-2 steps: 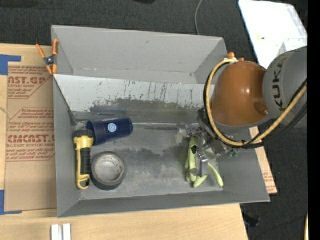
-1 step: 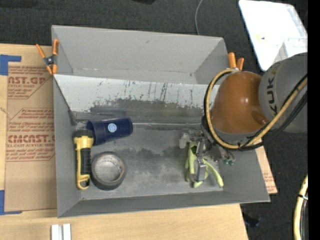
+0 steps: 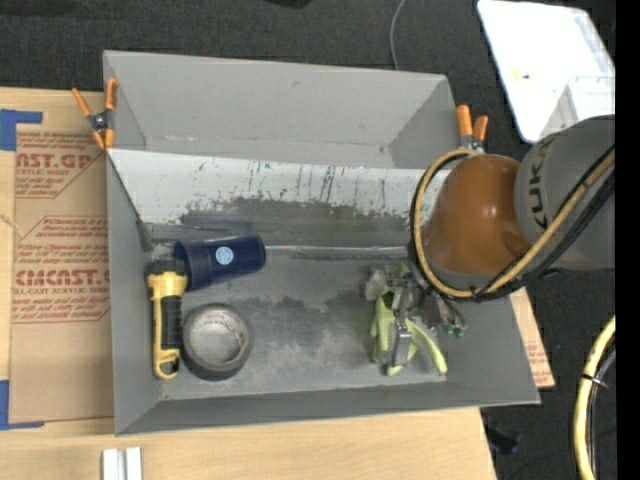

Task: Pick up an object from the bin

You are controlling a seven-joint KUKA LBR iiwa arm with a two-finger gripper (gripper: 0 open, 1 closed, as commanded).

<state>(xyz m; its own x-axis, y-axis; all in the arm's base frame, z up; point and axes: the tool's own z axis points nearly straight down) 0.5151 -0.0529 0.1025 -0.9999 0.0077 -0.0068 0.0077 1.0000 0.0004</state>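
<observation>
Jaws are down at the lower right of the bin [image 3: 300, 98], amid a yellow-green thing [image 3: 383, 336]; apart or together, I cannot tell. Likely the grasping step; next calls for a firm close and a straight lift.

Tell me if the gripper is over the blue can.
No, the gripper is at the right of the bin over a yellow-green thing, and the blue can lies at the left.

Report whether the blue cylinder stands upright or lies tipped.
Tipped: the blue cylinder lies lengthwise on its side beside the yellow torch.
</observation>
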